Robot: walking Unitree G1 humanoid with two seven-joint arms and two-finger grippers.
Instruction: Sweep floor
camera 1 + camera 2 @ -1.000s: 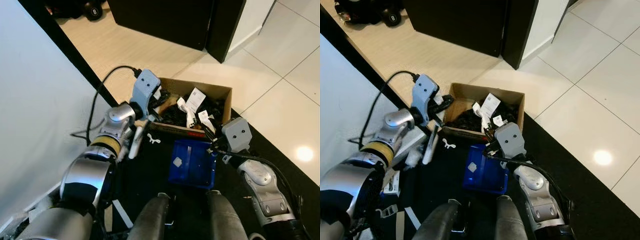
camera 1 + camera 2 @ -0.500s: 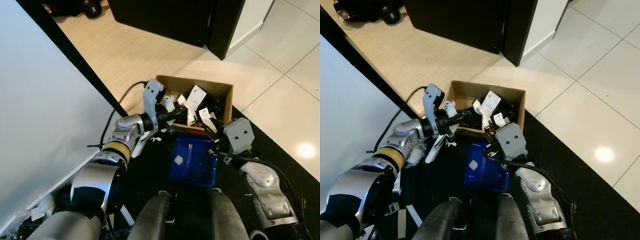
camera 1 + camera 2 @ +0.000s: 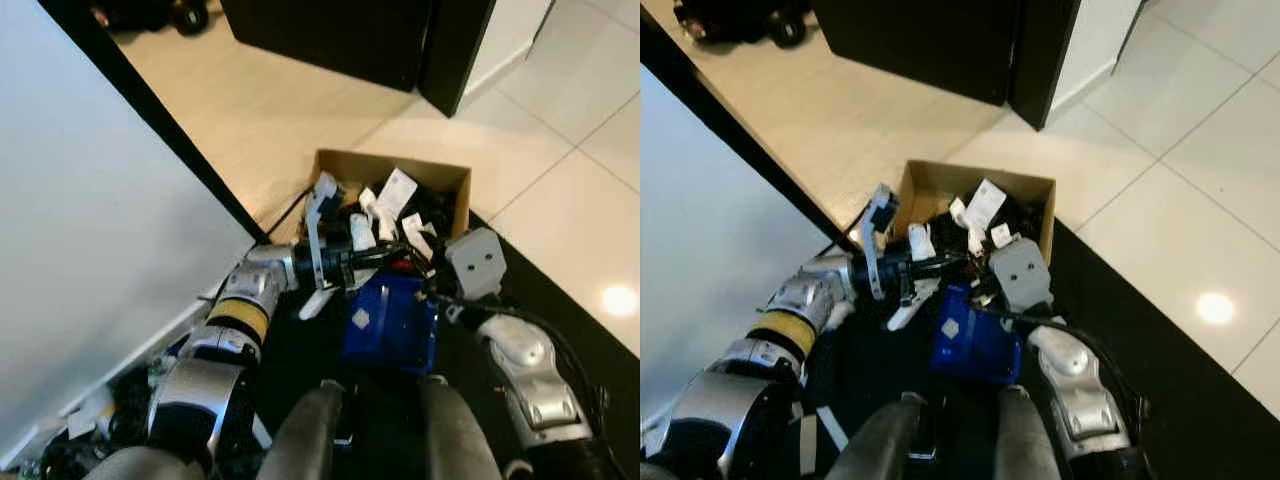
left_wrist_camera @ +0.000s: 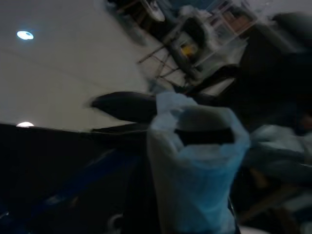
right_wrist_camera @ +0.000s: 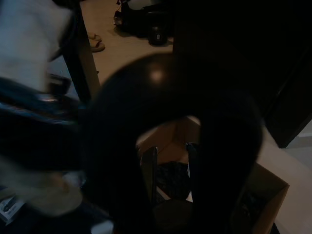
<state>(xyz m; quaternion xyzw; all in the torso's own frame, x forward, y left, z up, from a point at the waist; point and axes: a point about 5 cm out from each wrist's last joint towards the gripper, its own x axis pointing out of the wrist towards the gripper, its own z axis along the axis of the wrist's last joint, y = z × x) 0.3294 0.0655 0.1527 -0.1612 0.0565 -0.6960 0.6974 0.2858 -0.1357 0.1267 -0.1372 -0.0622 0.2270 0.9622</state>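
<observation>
A brown cardboard box (image 3: 440, 180) sits on the floor, at the edge of a black mat (image 3: 1200, 420) and beside the pale tiles (image 3: 560, 170). It is full of black and white scraps (image 3: 395, 205). Just in front of the box, on the mat, is a blue dustpan (image 3: 390, 320) with a small white bit (image 3: 360, 319) in it. The left hand (image 3: 372, 252) reaches across the front of the box, and its black fingers are closed on a white brush handle (image 4: 195, 170) that sticks up between them. A flat white strip (image 3: 312, 298) hangs from this hand, just beside the dustpan's near corner. The right hand (image 3: 985, 290) is at the dustpan's other side, close to the box, under its grey wrist block (image 3: 474, 262); I cannot tell if its fingers are apart or together. A big white panel (image 3: 90, 230) with a black edge stands off to the box's left. A dark cabinet (image 3: 340, 40) stands beyond the box.
</observation>
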